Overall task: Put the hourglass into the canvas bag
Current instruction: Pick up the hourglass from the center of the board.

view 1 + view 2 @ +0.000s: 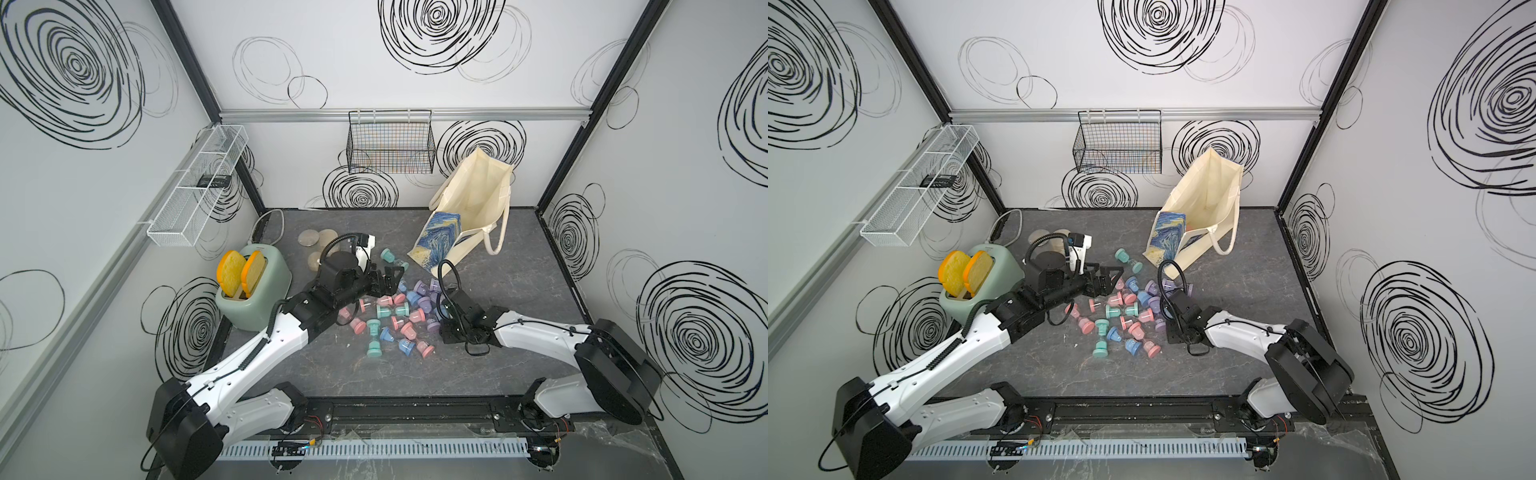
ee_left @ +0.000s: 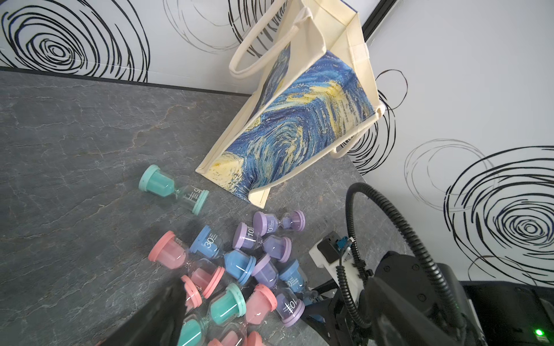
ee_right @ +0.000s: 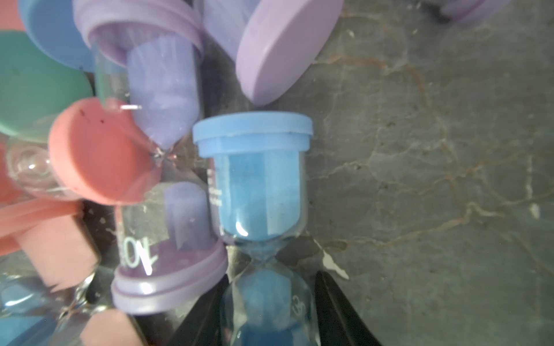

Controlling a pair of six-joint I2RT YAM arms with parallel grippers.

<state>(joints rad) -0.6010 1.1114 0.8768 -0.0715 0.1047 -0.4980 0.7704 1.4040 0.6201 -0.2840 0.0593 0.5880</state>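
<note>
Grey counter (image 1: 519,282): right arm (image 1: 536,330) low, right jaws grasping blue hourglass (image 3: 257,185) in heap (image 1: 392,309); left jaws released, at heap's edge.

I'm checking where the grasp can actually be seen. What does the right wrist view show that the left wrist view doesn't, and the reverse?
Only the right wrist view shows the grip up close: the right gripper, its fingers against either side of the blue hourglass at its lower bulb. Only the left wrist view shows the canvas bag with its blue-and-yellow print, and a lone teal hourglass lying apart. Both show the pile of hourglasses on the dark tabletop.
</note>
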